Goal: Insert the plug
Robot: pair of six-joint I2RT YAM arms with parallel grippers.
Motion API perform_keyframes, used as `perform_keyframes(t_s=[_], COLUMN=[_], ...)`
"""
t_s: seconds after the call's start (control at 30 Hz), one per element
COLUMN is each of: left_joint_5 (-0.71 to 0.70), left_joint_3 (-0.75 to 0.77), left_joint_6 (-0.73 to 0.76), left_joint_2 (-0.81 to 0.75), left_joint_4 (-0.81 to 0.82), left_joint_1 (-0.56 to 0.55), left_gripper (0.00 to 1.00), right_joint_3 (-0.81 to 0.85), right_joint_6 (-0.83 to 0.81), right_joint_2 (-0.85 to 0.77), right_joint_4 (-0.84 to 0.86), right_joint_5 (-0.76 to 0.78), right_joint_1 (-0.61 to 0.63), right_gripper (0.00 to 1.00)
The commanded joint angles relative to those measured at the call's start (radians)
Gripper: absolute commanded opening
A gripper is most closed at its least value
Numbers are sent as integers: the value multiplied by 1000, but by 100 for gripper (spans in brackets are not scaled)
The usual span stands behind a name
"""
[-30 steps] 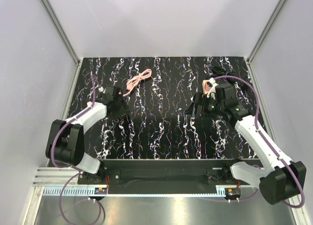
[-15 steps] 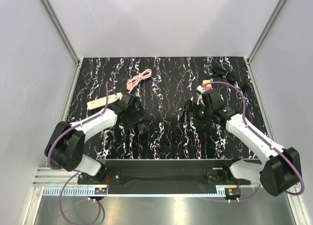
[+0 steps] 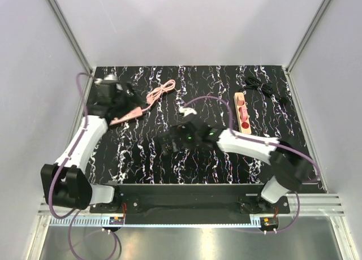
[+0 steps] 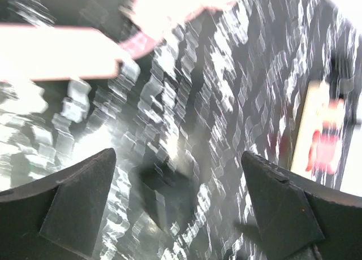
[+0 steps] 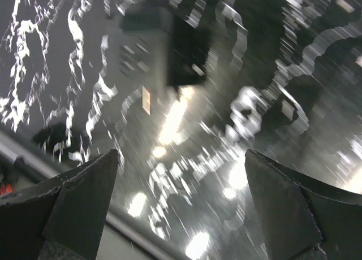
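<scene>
I cannot make out the salmon-pink plug for certain. A beige socket strip (image 3: 243,110) with red patches lies at the right; it also shows blurred in the left wrist view (image 4: 321,141). A pink flat strip (image 3: 127,114) lies just beside my left gripper (image 3: 123,100), which is open and empty (image 4: 178,155) left of centre. My right gripper (image 3: 167,142) is open and empty (image 5: 182,152), low over the table's middle. A dark block (image 5: 181,48) lies ahead of it.
A coiled pink cable (image 3: 160,93) lies at the back, left of centre. A black cable (image 3: 260,86) lies at the back right. The table's front rail (image 5: 34,152) shows under the right gripper. Both wrist views are motion-blurred.
The left gripper rose and moved slightly back, staying left of centre by the pink strip. The right arm swept left to the table's middle, leaving the socket strip uncovered at the right.
</scene>
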Motion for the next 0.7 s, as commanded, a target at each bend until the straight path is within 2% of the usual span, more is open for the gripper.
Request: perform_keyframes(t_s=[0.0, 0.03, 0.07, 0.13, 0.5, 0.53, 0.57, 0.63, 0.67], left_joint_5=[244, 337, 370, 436, 537, 533, 531, 522, 522], left_joint_3=[-1, -21, -70, -140, -234, -234, -236, -238, -239], left_joint_6=[98, 98, 83, 56, 128, 140, 147, 167, 175], left_joint_2=[-14, -14, -25, -33, -8, -14, -22, -28, -34], left_joint_4=[10, 59, 85, 154, 233, 234, 231, 225, 222], left_joint_1=[188, 198, 245, 263, 336, 336, 336, 338, 336], left_gripper=[99, 99, 99, 99, 99, 99, 99, 98, 98], right_joint_3=[131, 146, 171, 218, 321, 329, 330, 318, 312], right_joint_6=[3, -7, -17, -45, -83, -83, -83, -105, -119], right_joint_2=[133, 164, 218, 269, 456, 467, 479, 479, 462], right_joint_4=[113, 131, 165, 175, 193, 188, 185, 188, 187], right_joint_5=[186, 189, 202, 224, 275, 273, 270, 268, 270], right_joint_1=[63, 67, 75, 83, 138, 140, 141, 141, 141], right_gripper=[100, 100, 100, 100, 98, 88, 74, 42, 19])
